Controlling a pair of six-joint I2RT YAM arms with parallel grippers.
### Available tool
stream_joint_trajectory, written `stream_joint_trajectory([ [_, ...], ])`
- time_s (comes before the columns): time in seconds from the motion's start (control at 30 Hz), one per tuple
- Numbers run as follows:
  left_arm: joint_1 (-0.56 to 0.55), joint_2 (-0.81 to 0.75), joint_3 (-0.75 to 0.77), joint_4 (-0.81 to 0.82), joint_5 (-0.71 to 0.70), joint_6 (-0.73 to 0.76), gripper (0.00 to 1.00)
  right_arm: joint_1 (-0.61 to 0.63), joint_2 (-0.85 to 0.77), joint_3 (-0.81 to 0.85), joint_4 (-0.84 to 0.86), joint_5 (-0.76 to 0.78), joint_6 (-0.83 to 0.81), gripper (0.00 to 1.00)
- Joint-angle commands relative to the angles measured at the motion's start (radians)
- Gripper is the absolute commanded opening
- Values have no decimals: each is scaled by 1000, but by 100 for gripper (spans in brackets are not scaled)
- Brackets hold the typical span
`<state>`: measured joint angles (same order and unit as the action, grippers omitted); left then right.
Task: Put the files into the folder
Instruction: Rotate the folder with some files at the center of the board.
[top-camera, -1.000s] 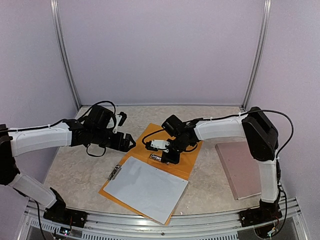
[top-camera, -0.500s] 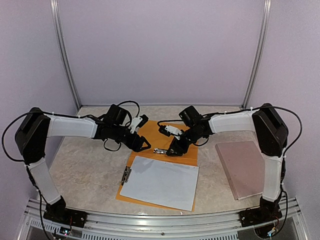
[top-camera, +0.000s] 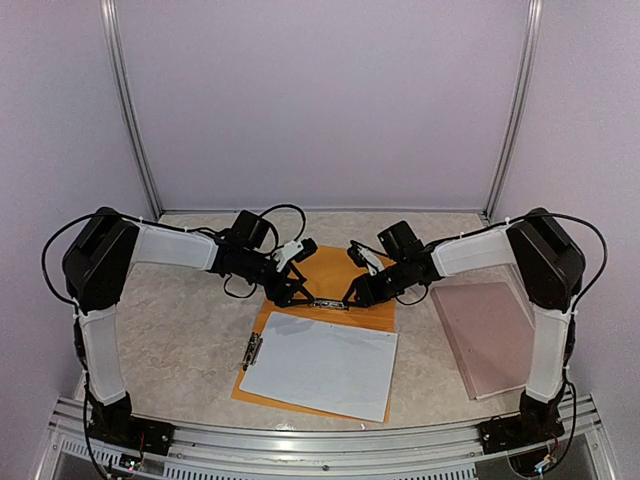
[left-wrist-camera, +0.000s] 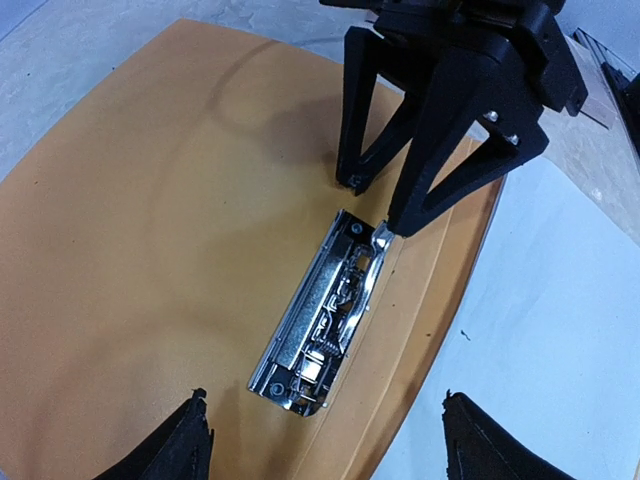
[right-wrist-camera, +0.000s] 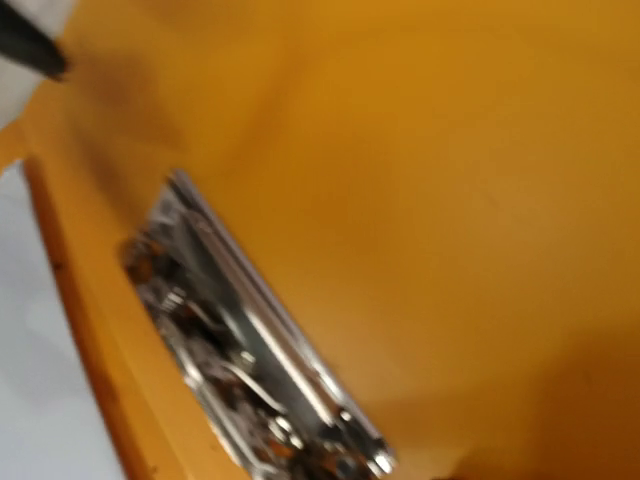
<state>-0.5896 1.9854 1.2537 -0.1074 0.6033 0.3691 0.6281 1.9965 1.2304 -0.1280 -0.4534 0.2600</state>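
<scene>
Left fingers (left-wrist-camera: 190, 445) nearer clip, right fingers (left-wrist-camera: 440, 140) at its end

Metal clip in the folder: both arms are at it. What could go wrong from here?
1. Collision: left jaws and right jaws face each other, both open, close together over the metal clip.
2. Slip: one right fingertip sits on the clip's very end and may skid off.
3. Pressing there could drag the folder and shift the loose files lying on it.

The left arm (top-camera: 172, 245) and right arm (top-camera: 468, 250) are white-shelled with black joints and cables (top-camera: 283, 209). The right gripper (left-wrist-camera: 372, 205) is black.
</scene>
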Motion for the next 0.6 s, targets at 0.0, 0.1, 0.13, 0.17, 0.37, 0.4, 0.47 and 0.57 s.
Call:
stream_joint_trajectory([
  [0.0, -13, 36, 62, -48, 46, 135, 76, -2, -51, -45, 90, -6, 142, 45],
  [0.1, -35, 58, 91, -94, 22, 170, 76, -9, -58, -62, 96, -16, 155, 45],
  [0.13, -41, 68, 103, -117, 9, 176, 76, -10, -58, -65, 98, -20, 159, 44],
  [0.17, -47, 73, 116, -132, -3, 178, 76, -10, -58, -72, 111, -30, 167, 43],
  [0.37, -75, 79, 116, -153, -65, 167, 75, -10, -47, -93, 125, -55, 189, 33],
  [0.4, -78, 79, 114, -154, -74, 168, 75, -9, -49, -102, 125, -54, 191, 32],
  [0.47, -86, 82, 114, -157, -92, 165, 75, -9, -55, -110, 125, -39, 186, 30],
  [0.57, -94, 81, 112, -156, -102, 164, 75, -8, -61, -123, 125, -32, 183, 29],
])
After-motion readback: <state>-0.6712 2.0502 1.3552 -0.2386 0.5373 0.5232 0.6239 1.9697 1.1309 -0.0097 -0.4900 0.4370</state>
